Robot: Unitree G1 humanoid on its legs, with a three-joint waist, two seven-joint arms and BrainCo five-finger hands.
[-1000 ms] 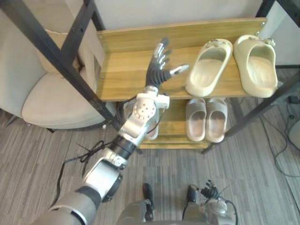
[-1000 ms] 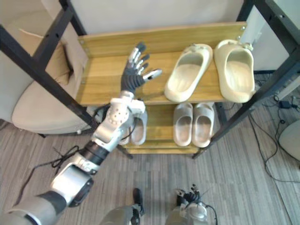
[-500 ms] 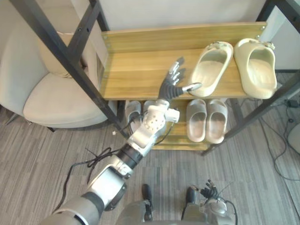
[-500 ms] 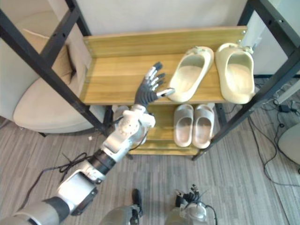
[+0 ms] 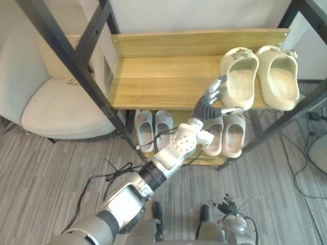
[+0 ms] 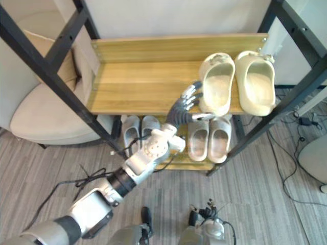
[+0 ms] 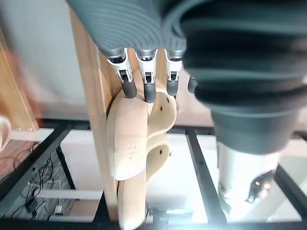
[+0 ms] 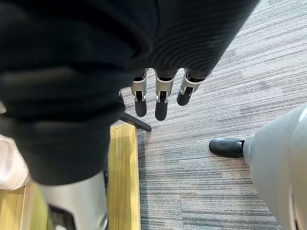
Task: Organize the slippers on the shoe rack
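At far left an armchair (image 5: 56, 102) stands beside the shoe rack (image 5: 153, 76), whose top shelf is bare wood on that side. Below it, a grey pair (image 5: 155, 127) sits side by side on the lower shelf. Moving right, we find the left hand (image 5: 208, 102) at the top shelf's front edge. Its fingers are open and spread apart, only their tips at the outer side of the left cream slipper (image 5: 239, 71), with the thumb by its heel. We judge this is a nudge to square it against the right cream slipper (image 5: 278, 74), which it almost touches. A beige pair (image 5: 227, 135) lies beneath. Our right hand (image 8: 161, 98) hangs slack over the floor, fingers relaxed.
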